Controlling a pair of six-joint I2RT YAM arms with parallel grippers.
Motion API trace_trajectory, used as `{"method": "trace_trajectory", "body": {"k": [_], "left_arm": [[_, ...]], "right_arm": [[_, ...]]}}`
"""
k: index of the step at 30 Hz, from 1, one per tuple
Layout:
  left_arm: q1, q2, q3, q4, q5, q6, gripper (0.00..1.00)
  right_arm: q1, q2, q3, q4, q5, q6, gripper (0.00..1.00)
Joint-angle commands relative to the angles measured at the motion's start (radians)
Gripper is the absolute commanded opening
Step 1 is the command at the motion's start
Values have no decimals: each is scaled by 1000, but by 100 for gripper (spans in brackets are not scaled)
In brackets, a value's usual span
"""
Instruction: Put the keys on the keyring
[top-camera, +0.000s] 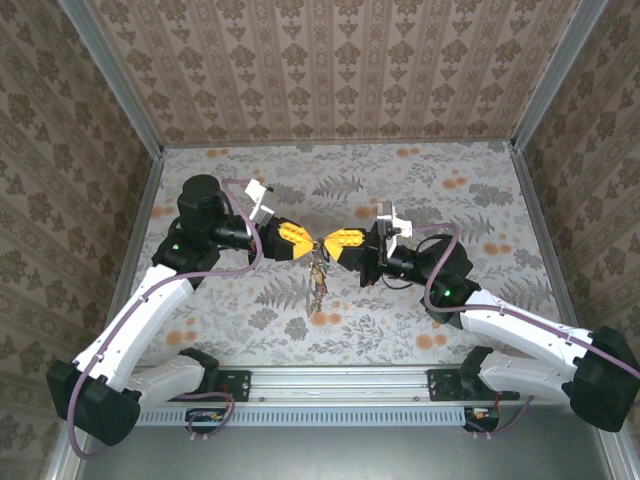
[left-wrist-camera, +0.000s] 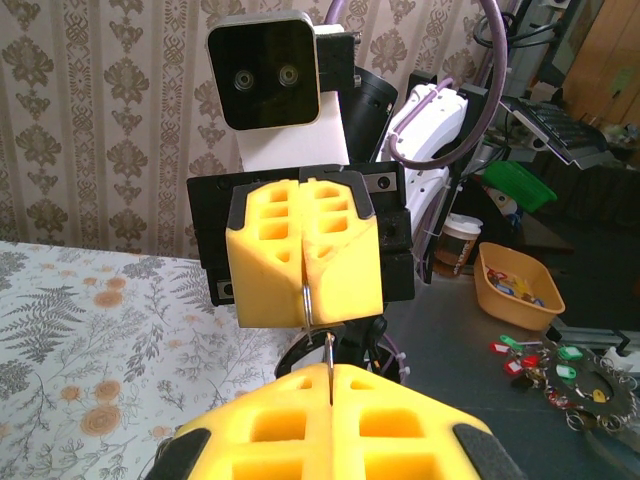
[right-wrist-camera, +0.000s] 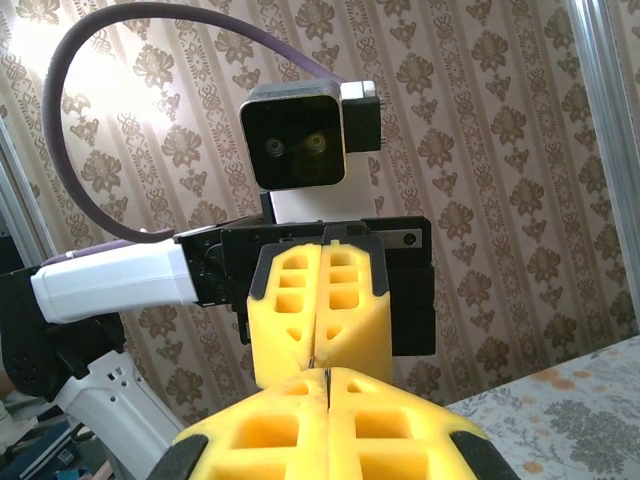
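Left gripper, right gripper both clamped on keyring, tip to tip | keys dangle; we judge light, stiff, slippery | we'd pinch flat heads.

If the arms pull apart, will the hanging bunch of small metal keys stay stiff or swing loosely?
Probably loose: the bunch of small metal keys dangles under the left gripper and right gripper, so it may swing. The thin grey wire ring looks smooth; it might slip or twist in the shut jaws.
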Motion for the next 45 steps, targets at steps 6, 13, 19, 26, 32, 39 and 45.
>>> {"method": "trace_trajectory", "body": {"k": [6, 13, 19, 26, 32, 39, 45], "left_arm": [[1, -27, -5, 55, 22, -16, 0], [1, -29, -6, 56, 21, -16, 0], [1, -29, -7, 57, 19, -16, 0], [0, -30, -8, 57, 20, -17, 0], [0, -29, -7, 58, 21, -16, 0], [-1, -30, -8, 57, 18, -17, 0], [-1, -29, -8, 57, 18, -16, 0]], "right_arm": [[18, -23, -15, 31, -27, 19, 0], [20, -46, -31, 28, -6, 14, 0], [20, -53, -38, 40, 2, 20, 0], [19, -14, -26, 59, -2, 25, 0], [21, -7, -21, 61, -5, 26, 0], [21, -9, -21, 62, -9, 30, 0], [22, -46, -33, 18, 4, 16, 0]]}}
